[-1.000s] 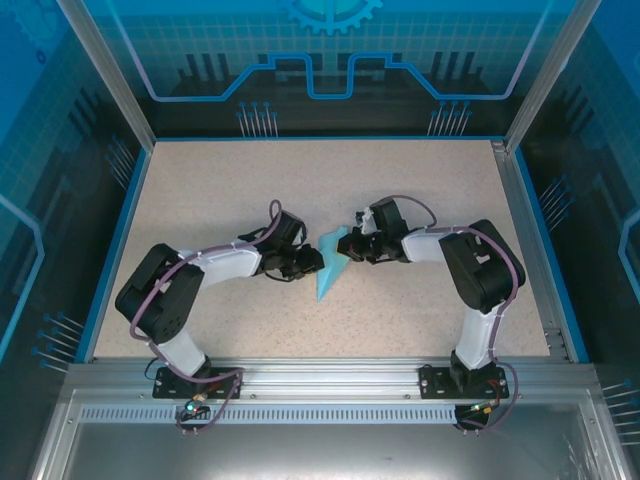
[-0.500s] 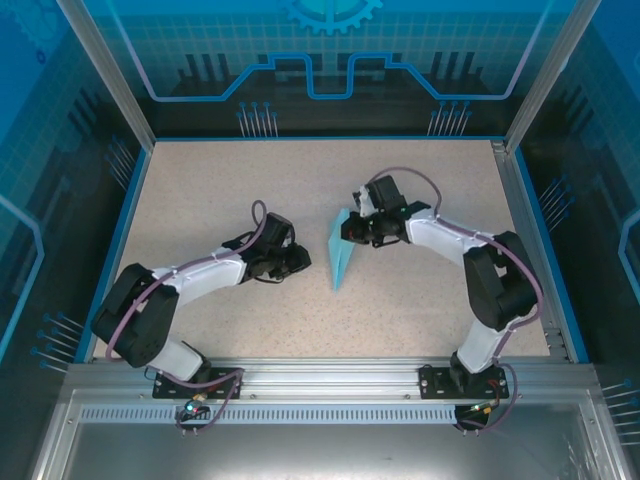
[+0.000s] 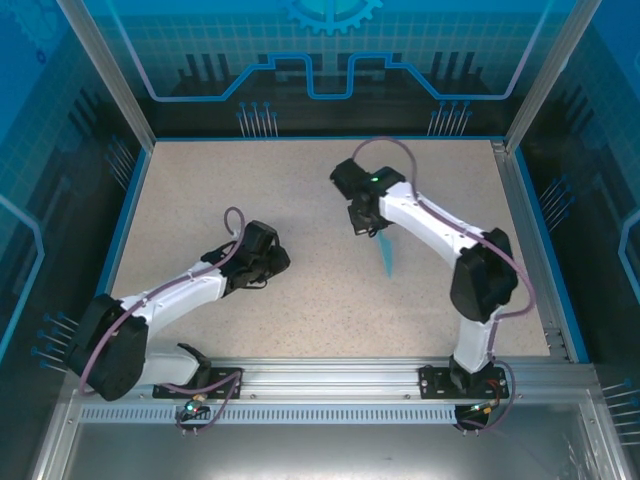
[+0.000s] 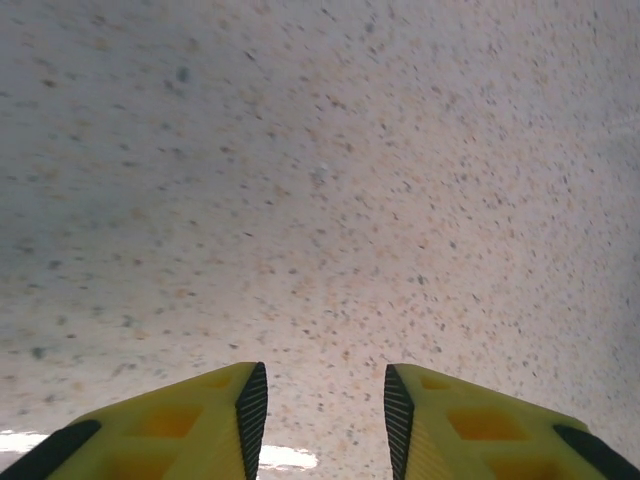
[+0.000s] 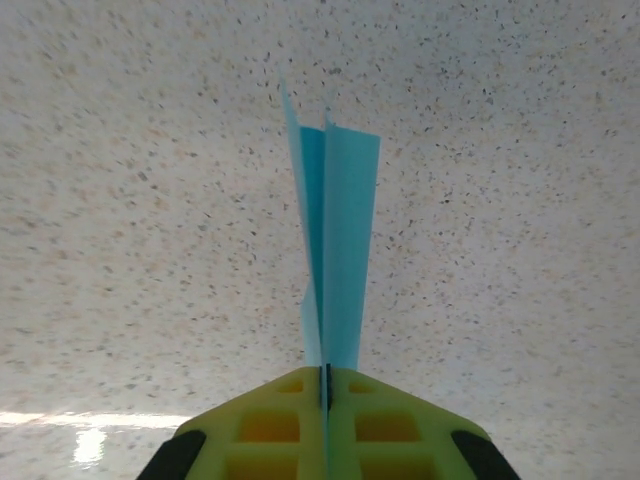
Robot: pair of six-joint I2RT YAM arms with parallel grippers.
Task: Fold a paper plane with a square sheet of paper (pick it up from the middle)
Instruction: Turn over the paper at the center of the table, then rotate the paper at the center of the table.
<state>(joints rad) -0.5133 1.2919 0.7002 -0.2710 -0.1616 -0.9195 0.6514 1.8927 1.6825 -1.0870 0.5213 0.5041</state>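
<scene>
Found the paper plane (image 3: 387, 255) pinched in the right gripper (image 3: 364, 224), a little right of the middle of the table (image 3: 250, 190) and toward its far side. Saw it from above as a slim light-blue sliver, blurred, running from the gripper toward the near right. Made out the grip better in the right wrist view: right gripper (image 5: 325, 372) pressed fully together, yellow fingers (image 5: 270, 425) meeting in a thin seam, with the folded edge of the paper plane (image 5: 340, 250) caught in that seam. Noted the paper standing on edge there, layers lying side by side, narrow at the fingertips and widening away from them to a squared-off end, one thinner flap leaning slightly to the left. Could not tell whether that far end touched the speckled table (image 5: 120, 200) or hung just above it.

Found the left gripper (image 3: 276, 258) well apart from the paper, left of the table's middle and nearer than the right one, low over the surface. Saw the left gripper (image 4: 325, 400) spread in its wrist view, a clear gap between the yellow fingers (image 4: 190, 420) and nothing in that gap but bare speckled table (image 4: 320, 180). Traced both arms back to their bases on the metal rail (image 3: 320, 380) at the near edge.
</scene>
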